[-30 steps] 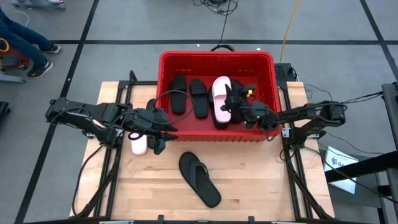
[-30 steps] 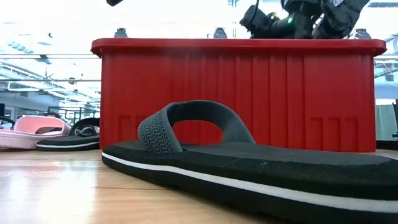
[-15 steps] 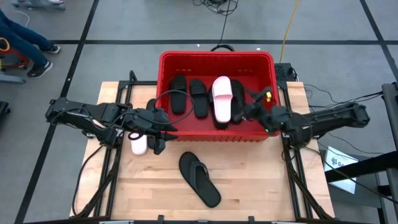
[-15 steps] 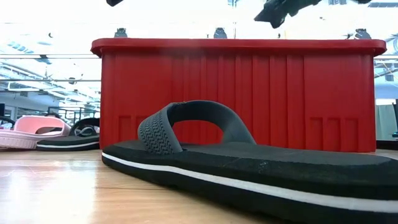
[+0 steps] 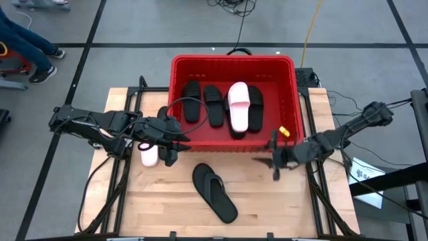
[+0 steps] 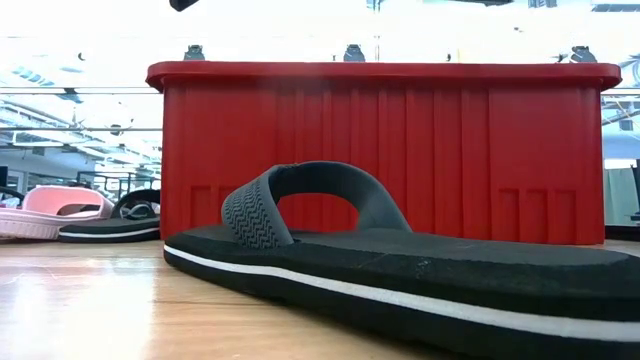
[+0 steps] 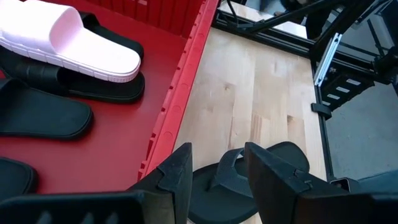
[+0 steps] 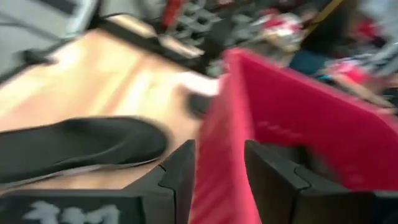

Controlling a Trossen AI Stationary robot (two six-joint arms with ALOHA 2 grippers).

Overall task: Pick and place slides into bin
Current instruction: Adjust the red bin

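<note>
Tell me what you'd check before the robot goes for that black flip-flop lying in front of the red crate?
1. Right gripper empty and open: ok, nothing sits between its fingers in the right wrist view.
2. Black flip-flop free on the table: ok, nothing lies on it.
3. Room in the red crate: ok, bare floor shows beside the sandals.
4. Left gripper out of the way: ok, it sits at the crate's left corner.
5. Pink slide by the left gripper: cannot tell, partly hidden.

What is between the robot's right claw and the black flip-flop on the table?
Only bare wooden table shows between the right gripper and the black flip-flop in the high view.
</note>
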